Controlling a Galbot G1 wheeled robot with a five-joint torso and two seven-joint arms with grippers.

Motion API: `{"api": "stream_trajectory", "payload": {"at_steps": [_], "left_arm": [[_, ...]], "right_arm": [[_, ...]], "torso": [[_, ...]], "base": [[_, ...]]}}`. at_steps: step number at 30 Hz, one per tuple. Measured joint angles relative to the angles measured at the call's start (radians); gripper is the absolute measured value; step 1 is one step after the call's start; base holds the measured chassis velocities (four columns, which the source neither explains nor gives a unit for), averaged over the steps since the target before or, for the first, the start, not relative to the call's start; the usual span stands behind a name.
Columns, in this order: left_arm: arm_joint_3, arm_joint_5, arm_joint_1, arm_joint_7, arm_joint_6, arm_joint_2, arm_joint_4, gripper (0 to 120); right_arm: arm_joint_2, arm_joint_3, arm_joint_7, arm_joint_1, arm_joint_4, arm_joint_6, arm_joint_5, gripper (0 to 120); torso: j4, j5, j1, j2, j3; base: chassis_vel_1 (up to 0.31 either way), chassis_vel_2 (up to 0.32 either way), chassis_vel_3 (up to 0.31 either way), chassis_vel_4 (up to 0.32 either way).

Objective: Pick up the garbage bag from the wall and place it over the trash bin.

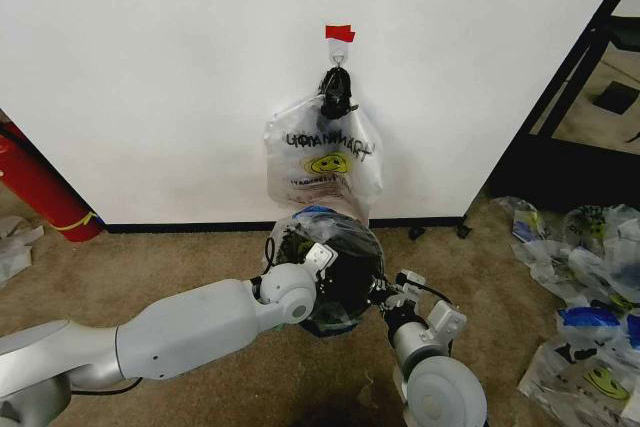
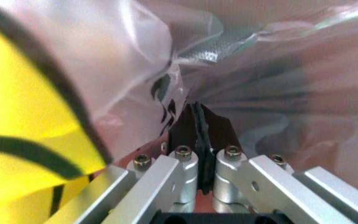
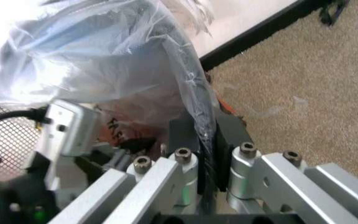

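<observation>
The garbage bag (image 1: 322,219), thin translucent plastic with a blue patch, is draped over the top of the black trash bin (image 1: 348,282) on the carpet below the wall (image 1: 180,67). My left gripper (image 1: 318,257) is inside the bin's opening. In the left wrist view it (image 2: 197,114) is shut on the bag's film (image 2: 260,70), beside a yellow print (image 2: 24,121). My right gripper (image 1: 386,292) is at the bin's right rim. The right wrist view shows it (image 3: 204,128) shut on a fold of the bag (image 3: 123,60).
Another bag (image 1: 322,159) with dark lettering and a smiley hangs from the hook (image 1: 338,47) under red tape (image 1: 340,33). A red cylinder (image 1: 35,187) leans at the left. A black rack (image 1: 580,67) and several loose bags (image 1: 590,347) are at the right.
</observation>
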Motion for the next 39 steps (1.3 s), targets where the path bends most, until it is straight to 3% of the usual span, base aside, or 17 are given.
{"api": "stream_trajectory", "payload": {"at_steps": [6, 11, 22, 31, 39], "left_arm": [[-0.029, -0.022, 0.003, 0.005, -0.016, 0.022, -0.082, 0], [-0.027, -0.021, -0.02, 0.012, -0.017, 0.026, -0.093, 0], [-0.014, 0.053, -0.01, 0.04, -0.032, -0.034, 0.018, 0], [-0.019, 0.057, 0.01, 0.04, -0.033, -0.028, 0.019, 0], [-0.035, 0.046, 0.022, 0.036, -0.035, 0.055, -0.113, 0]], "right_arm": [[-0.001, 0.0, 0.0, 0.006, -0.012, 0.001, -0.003, 1], [0.003, -0.001, 0.001, 0.006, -0.015, 0.003, -0.008, 1], [0.003, -0.013, -0.002, -0.01, 0.011, 0.01, -0.01, 1], [-0.001, -0.015, -0.002, -0.009, 0.02, 0.009, 0.004, 1], [-0.008, -0.003, -0.001, 0.005, -0.005, 0.009, 0.009, 1]], "torso": [[0.0, 0.0, 0.0, 0.0, 0.0], [-0.0001, 0.0001, 0.0, 0.0, 0.0], [0.0, 0.0, 0.0, 0.0, 0.0], [-0.0001, 0.0, 0.0, 0.0, 0.0], [0.0, 0.0, 0.0, 0.0, 0.0]], "base": [[0.0, 0.0, 0.0, 0.0], [0.0, 0.0, 0.0, 0.0], [0.0, 0.0, 0.0, 0.0], [0.0, 0.0, 0.0, 0.0], [0.0, 0.0, 0.0, 0.0]]}}
